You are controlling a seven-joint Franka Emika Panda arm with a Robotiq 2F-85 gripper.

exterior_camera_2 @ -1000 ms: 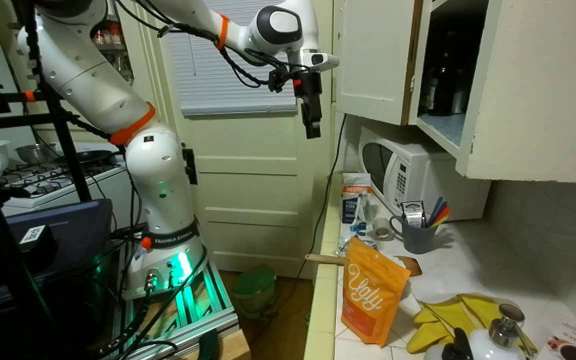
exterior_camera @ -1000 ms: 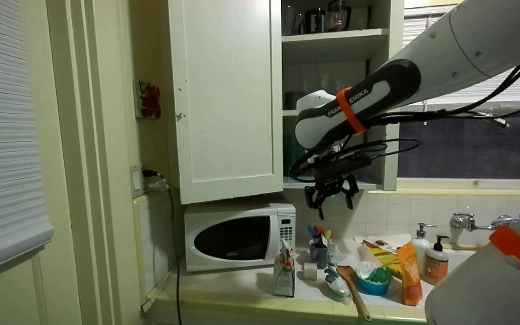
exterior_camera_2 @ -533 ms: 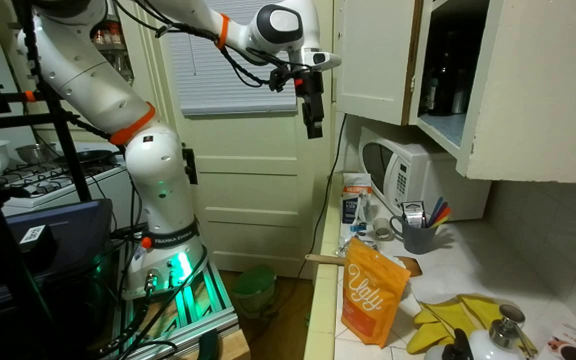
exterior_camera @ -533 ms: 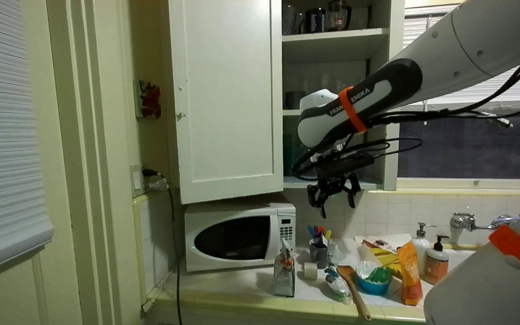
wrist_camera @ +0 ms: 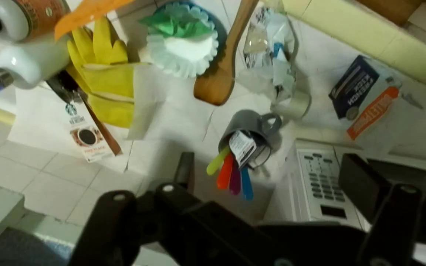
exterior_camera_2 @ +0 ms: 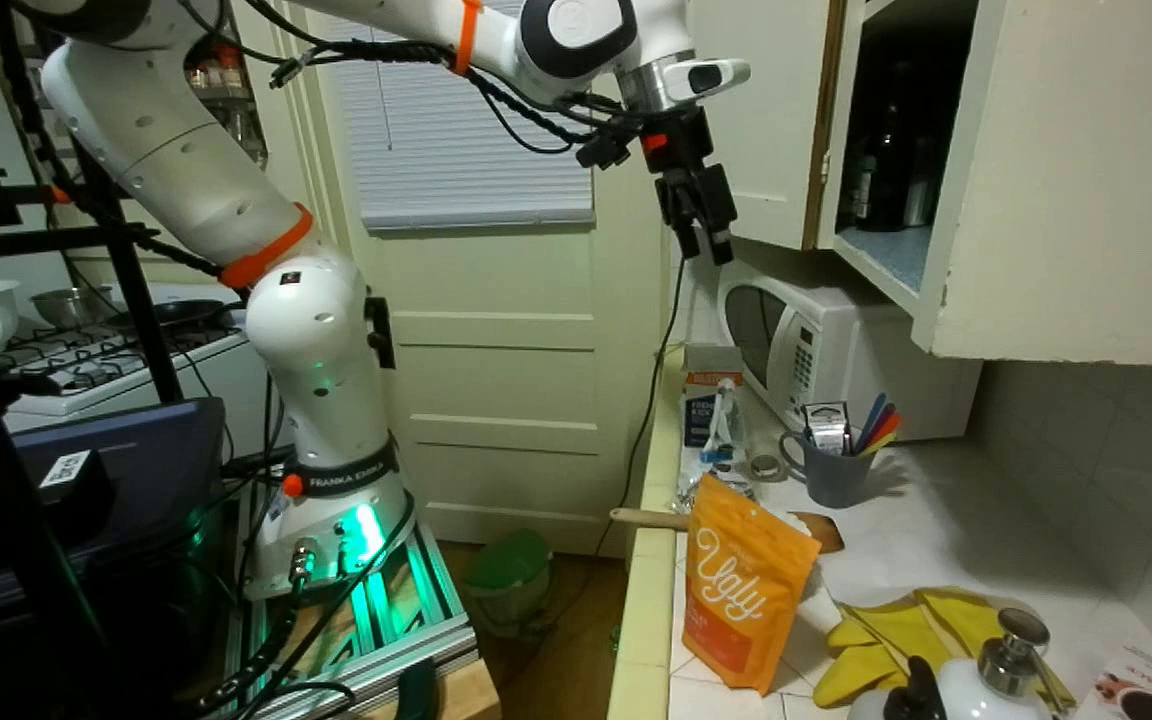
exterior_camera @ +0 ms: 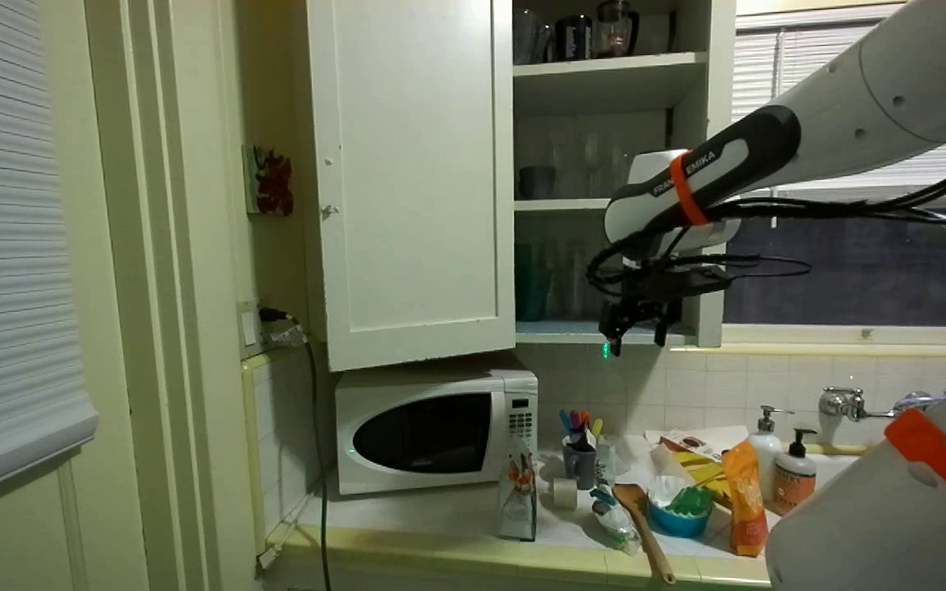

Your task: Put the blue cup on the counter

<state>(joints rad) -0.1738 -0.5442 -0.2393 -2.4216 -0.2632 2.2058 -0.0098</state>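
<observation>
The Robotiq gripper (exterior_camera: 638, 341) is spread and empty, the reach apparently being made; the teal cup (exterior_camera: 532, 283), presumably meant, is shelved above the microwave (exterior_camera: 438, 431) and must next be approached level

Microwave (exterior_camera: 437, 432), front: in an exterior view I get it nearly face-on, the lens standing back, a little above its top.
Surface (exterior_camera_2: 946, 530), lengthwise: in an exterior view the lens looks down along it towards the microwave, the orange pouch (exterior_camera_2: 748, 590) much closer.
End effector (wrist_camera: 274, 176): the wrist view peers down past it toward the surface beside the microwave, the grey mug (wrist_camera: 242, 123) larger than in both exterior views.
Mug and microwave: common to all three; both exterior views also share the arm (exterior_camera: 834, 123).
</observation>
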